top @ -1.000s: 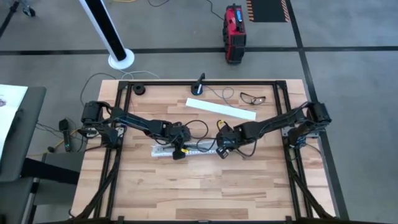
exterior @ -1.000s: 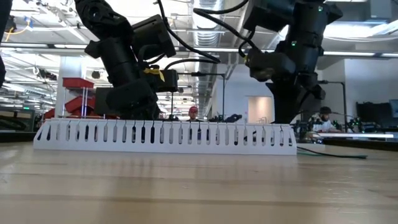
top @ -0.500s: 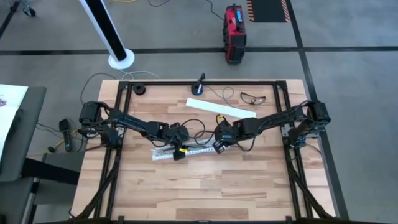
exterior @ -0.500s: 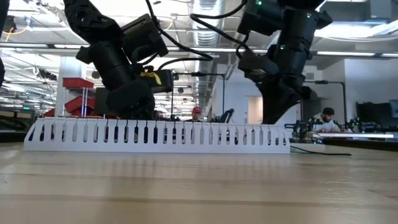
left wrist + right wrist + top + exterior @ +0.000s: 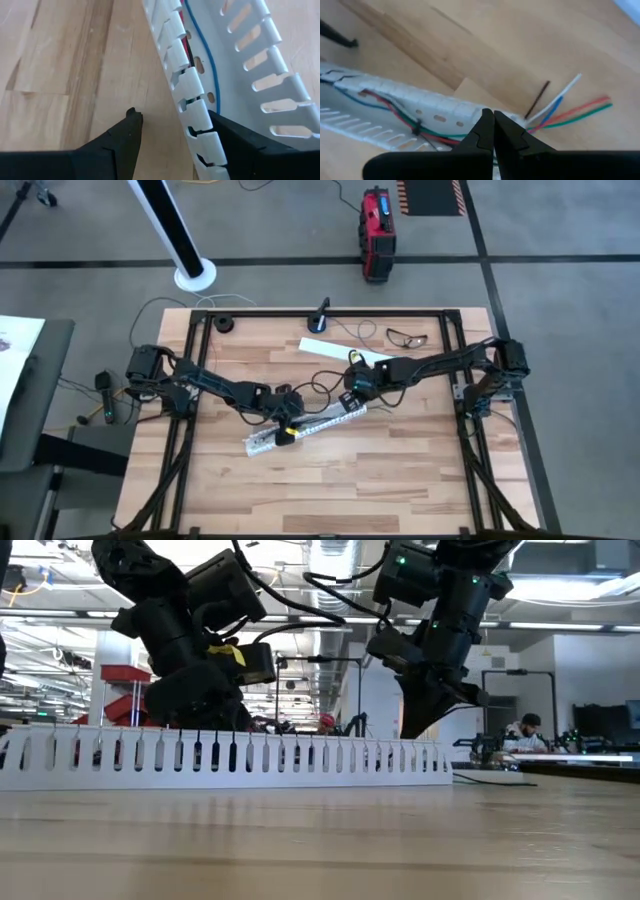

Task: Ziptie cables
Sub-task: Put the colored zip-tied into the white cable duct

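At table centre: slotted white duct lies slanted | cables run inside it, ends poking out one end | left gripper fingers apart astride duct wall | right gripper fingers together at duct end

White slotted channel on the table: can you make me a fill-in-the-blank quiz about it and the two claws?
The white channel lies on a ___ table. The left gripper is ___, straddling one channel wall. The right gripper is ___ at the channel's end. The cables run ___ the channel.
Missing: wooden; open; shut; inside.
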{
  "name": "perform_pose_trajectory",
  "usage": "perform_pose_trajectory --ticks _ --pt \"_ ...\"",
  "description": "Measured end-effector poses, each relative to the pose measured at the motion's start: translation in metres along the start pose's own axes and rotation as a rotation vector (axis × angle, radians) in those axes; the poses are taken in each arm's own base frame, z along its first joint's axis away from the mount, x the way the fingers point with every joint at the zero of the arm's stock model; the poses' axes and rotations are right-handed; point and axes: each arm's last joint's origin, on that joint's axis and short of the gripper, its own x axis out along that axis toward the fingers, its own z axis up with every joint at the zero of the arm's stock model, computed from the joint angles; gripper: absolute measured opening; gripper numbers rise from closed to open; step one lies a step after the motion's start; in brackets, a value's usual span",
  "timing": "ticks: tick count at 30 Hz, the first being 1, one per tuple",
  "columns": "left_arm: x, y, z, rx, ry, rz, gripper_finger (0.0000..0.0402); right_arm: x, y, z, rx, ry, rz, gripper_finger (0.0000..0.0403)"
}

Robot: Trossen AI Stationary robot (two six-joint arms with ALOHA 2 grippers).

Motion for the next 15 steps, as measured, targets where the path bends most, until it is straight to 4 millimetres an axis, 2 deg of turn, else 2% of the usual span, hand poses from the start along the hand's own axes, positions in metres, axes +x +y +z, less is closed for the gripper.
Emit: perform_pose_trajectory --ticks 9,12,15 --pt "0.000 0.000 0.000 0.016 0.004 -0.001 0.0207 0.000 -0.002 0.010 0.013 -0.076 0.004 0.0000" --pt "0.000 0.000 -0.001 0.031 0.010 -0.004 0.0207 -0.009 -0.003 0.004 -0.009 -0.061 -0.020 0.0000" --pt "0.000 0.000 -0.001 0.037 0.011 -0.003 0.0207 -0.021 -0.011 -0.010 0.004 -0.008 -0.148 0.0000"
